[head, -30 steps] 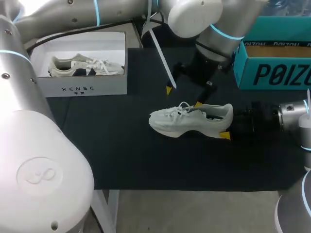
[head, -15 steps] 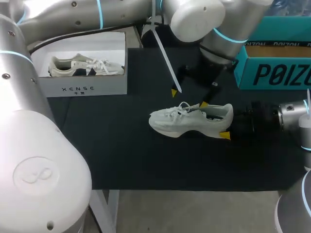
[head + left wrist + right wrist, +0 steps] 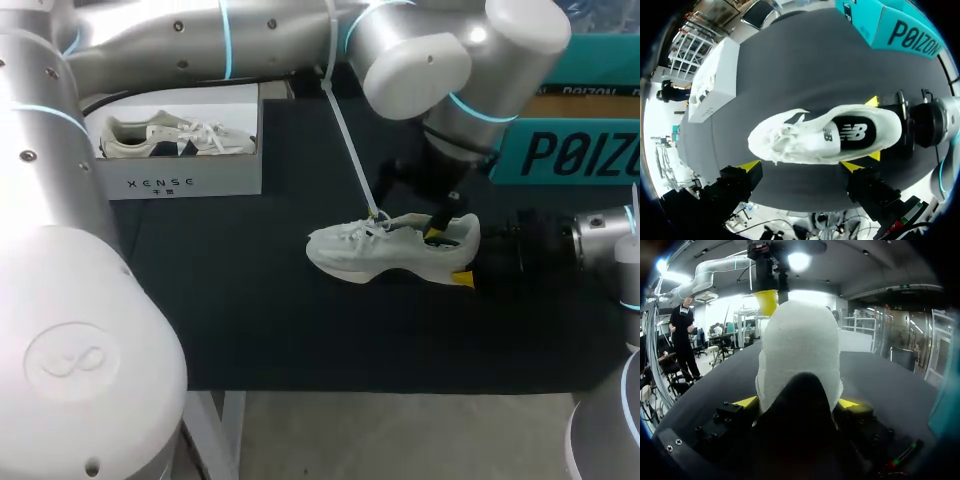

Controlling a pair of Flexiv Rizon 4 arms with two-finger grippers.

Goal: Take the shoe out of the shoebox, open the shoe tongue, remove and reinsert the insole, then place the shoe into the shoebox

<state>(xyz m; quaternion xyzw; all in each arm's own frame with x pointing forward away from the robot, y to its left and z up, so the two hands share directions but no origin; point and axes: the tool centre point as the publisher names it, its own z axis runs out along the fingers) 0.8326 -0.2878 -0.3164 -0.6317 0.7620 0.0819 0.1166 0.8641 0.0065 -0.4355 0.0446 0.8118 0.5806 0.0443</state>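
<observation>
A white shoe (image 3: 385, 252) stands upright on the black mat (image 3: 250, 310), toe to the left. My right gripper (image 3: 458, 255) comes in from the right and is shut on the shoe's heel (image 3: 797, 350), one yellow tip on each side. My left gripper (image 3: 405, 224) hangs open just above the shoe's laces and collar. In the left wrist view its own yellow tips are both along one long side of the shoe (image 3: 815, 137) without touching it. The dark insole (image 3: 855, 134) shows inside the shoe's mouth. A white shoebox (image 3: 170, 183) at the back left holds a second shoe (image 3: 175, 135).
A teal box (image 3: 570, 150) stands at the back right, close behind my left arm's wrist. A white strap (image 3: 350, 150) hangs from the left arm down to the laces. Bare mat lies in front of and left of the shoe.
My left gripper has come forward and down, from behind the shoe to right over its laces and collar. The shoe and the right gripper have stayed put.
</observation>
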